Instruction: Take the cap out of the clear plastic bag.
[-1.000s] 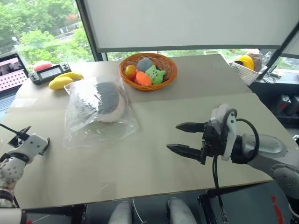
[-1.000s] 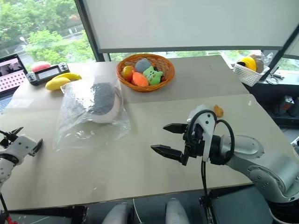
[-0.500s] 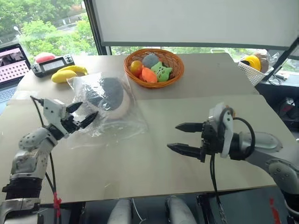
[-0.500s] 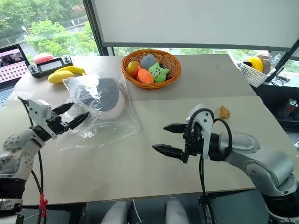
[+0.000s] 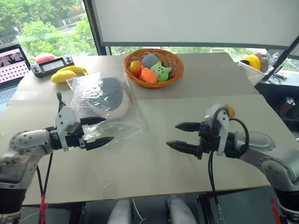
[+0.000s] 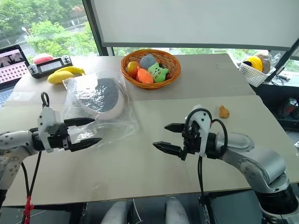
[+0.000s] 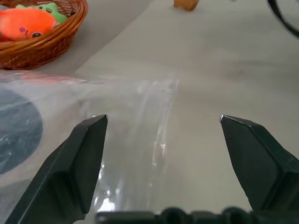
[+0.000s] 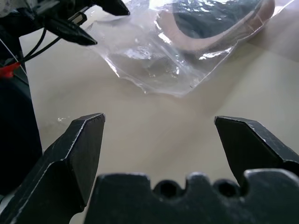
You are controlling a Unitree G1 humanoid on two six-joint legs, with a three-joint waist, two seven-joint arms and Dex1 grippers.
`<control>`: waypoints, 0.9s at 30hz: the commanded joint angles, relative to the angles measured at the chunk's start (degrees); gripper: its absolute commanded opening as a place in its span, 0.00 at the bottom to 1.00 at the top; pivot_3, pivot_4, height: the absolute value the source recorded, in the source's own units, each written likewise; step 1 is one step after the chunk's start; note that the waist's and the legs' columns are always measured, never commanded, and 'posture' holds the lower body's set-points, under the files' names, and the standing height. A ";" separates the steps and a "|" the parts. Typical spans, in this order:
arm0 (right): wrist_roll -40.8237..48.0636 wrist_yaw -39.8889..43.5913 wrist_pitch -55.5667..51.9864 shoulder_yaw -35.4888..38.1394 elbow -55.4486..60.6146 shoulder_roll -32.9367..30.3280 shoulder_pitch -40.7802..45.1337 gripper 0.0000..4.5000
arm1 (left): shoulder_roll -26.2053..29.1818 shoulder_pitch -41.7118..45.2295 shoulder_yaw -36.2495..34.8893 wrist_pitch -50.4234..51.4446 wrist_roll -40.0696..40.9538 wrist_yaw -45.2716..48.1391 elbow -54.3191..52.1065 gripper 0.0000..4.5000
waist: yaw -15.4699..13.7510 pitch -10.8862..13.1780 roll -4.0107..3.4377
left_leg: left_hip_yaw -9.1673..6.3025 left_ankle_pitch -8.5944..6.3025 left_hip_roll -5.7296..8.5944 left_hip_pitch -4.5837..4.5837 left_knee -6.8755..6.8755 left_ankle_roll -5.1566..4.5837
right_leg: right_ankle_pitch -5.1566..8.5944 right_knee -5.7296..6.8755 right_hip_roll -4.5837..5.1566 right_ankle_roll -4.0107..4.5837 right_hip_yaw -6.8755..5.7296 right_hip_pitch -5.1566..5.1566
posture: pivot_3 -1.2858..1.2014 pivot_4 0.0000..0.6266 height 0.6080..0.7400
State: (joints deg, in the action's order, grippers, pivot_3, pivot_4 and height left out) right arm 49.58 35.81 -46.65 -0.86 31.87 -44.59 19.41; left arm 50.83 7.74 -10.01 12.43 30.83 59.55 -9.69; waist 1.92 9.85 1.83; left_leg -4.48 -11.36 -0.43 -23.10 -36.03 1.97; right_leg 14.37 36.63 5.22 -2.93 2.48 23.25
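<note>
The clear plastic bag (image 5: pixel 122 125) lies flat on the table's left half, with the cap (image 5: pixel 111 93), dark crown and cream edge, inside it. My left gripper (image 5: pixel 108 129) hovers open at the bag's near edge and points right; in the left wrist view the crinkled bag edge (image 7: pixel 154 107) lies between and beyond its fingers (image 7: pixel 84 154). My right gripper (image 5: pixel 172 135) is open over bare table to the right of the bag and points left toward it. The right wrist view shows the bag (image 8: pixel 154 65), the cap (image 8: pixel 219 18) and the left gripper (image 8: pixel 112 27).
A wicker basket (image 5: pixel 175 77) of plush toys stands behind the bag. Bananas (image 5: pixel 65 74), a handheld console (image 5: pixel 51 64) and a laptop (image 5: pixel 11 70) sit at the far left. A white basket (image 5: pixel 250 70) is at the far right, with a small orange object (image 6: pixel 224 111) near my right arm.
My left arm swung in from the table's left edge to the bag's near edge and turned to point right. The right gripper stayed almost still.
</note>
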 commanded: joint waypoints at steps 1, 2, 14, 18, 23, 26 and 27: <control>-9.08 -4.42 2.73 -5.55 1.33 3.26 6.41 1.00 | -2.78 0.08 -0.80 -5.46 -2.89 -1.02 0.09 0.92 | 0.19 0.00 0.00 | 0.02 0.00 0.00 0.01 0.00 0.00 | 0.00 -0.01 0.00 -0.01 0.02 0.00 | 0.52 0.24 1.00; -16.30 -5.04 3.78 -11.67 1.27 2.72 8.69 1.00 | -3.70 0.32 -1.05 -6.22 -3.51 -1.75 0.48 0.92 | 0.35 0.00 -0.01 | 0.01 0.00 -0.01 0.00 0.00 0.00 | 0.00 0.00 -0.01 0.00 0.01 0.00 | 0.52 0.24 1.00; -56.24 -13.57 23.94 -37.35 -29.15 21.32 26.46 1.00 | -6.35 1.46 -0.65 -8.09 -5.87 -1.04 2.84 0.92 | 0.17 0.01 -0.02 | -0.01 0.01 0.02 -0.17 -0.02 0.02 | -0.12 0.23 -0.01 0.25 0.02 0.34 | 0.52 0.24 1.00; -60.25 -18.10 26.89 -34.48 -35.62 26.08 27.62 1.00 | -6.72 1.13 -0.61 -7.87 -6.02 -1.33 2.49 0.92 | 0.49 0.01 -0.02 | -0.02 0.01 0.01 -0.15 0.02 0.02 | -0.13 0.28 -0.02 0.28 0.01 0.37 | 0.52 0.24 1.00; -61.08 -19.07 28.61 -30.58 -38.09 29.70 25.97 0.94 | -7.18 1.20 -0.50 -7.91 -6.54 -1.74 2.68 0.94 | 0.61 0.01 -0.02 | 0.00 0.01 0.01 -0.21 0.03 0.02 | -0.16 0.46 -0.02 0.33 0.04 0.59 | 0.52 0.24 1.00; -60.97 -17.68 29.38 -29.36 -37.25 30.16 24.17 0.78 | -7.40 1.51 -0.34 -7.85 -6.88 -1.96 2.97 0.94 | 0.67 0.01 -0.02 | 0.00 0.01 0.00 -0.20 0.03 0.02 | -0.17 0.49 -0.04 0.34 0.04 0.61 | 0.52 0.24 1.00; -61.13 -17.16 29.55 -29.20 -36.94 30.17 23.64 0.70 | -7.46 1.60 -0.27 -7.87 -7.01 -1.97 3.06 0.94 | 0.69 0.01 -0.02 | 0.00 0.01 -0.01 -0.19 0.03 0.02 | -0.17 0.50 -0.04 0.34 0.04 0.60 | 0.52 0.24 1.00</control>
State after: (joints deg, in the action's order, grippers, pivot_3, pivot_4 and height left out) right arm -11.06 17.81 -18.79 -31.87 -7.24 -14.67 43.67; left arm 43.47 8.46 -9.99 5.18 24.07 57.94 -6.00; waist 2.61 9.86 1.81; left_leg -4.48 -11.35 -0.43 -23.29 -36.00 1.98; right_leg 14.20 37.12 5.18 -2.59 2.52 23.85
